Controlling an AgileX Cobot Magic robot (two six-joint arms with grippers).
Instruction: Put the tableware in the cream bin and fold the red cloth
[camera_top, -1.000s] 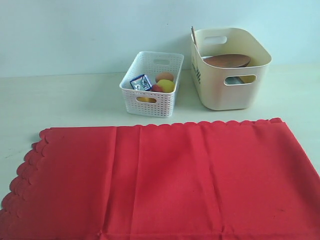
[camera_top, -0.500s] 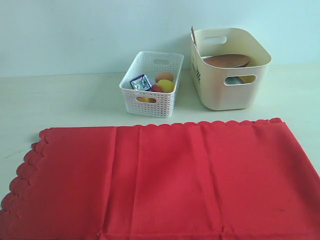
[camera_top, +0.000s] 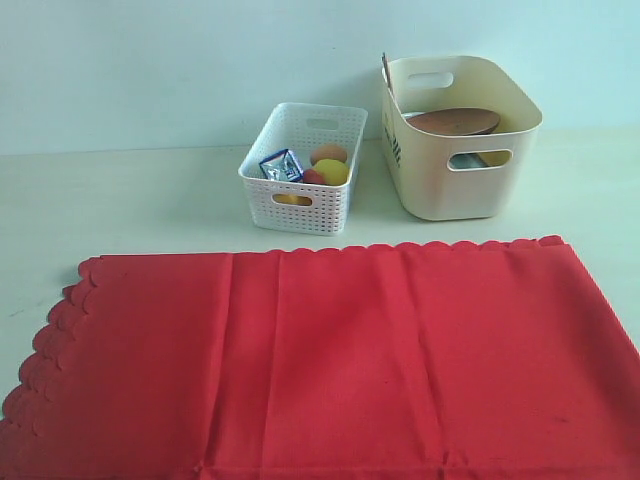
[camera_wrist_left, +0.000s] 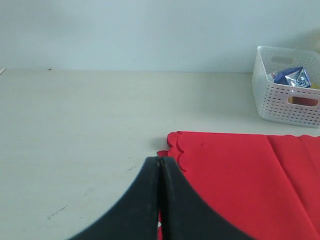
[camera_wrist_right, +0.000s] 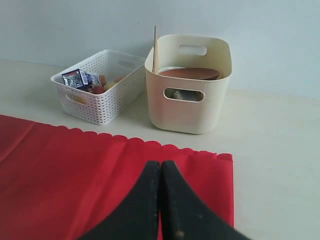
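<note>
Exterior view: we find the cream bin (camera_top: 465, 190) near the bench's far edge, holding the round wooden plate (camera_top: 455, 121) and a leaning chopstick (camera_top: 386, 70). The red cloth (camera_top: 330, 360) lies flat along the near edge. We judge the tableware binned and the folding not begun.

Left wrist view: the left gripper (camera_wrist_left: 159, 162), jaws closed and empty, hovers by the cloth's scalloped end.

Right wrist view: the right gripper (camera_wrist_right: 161, 165), jaws likewise closed on nothing, hangs over the cloth's other end.
</note>
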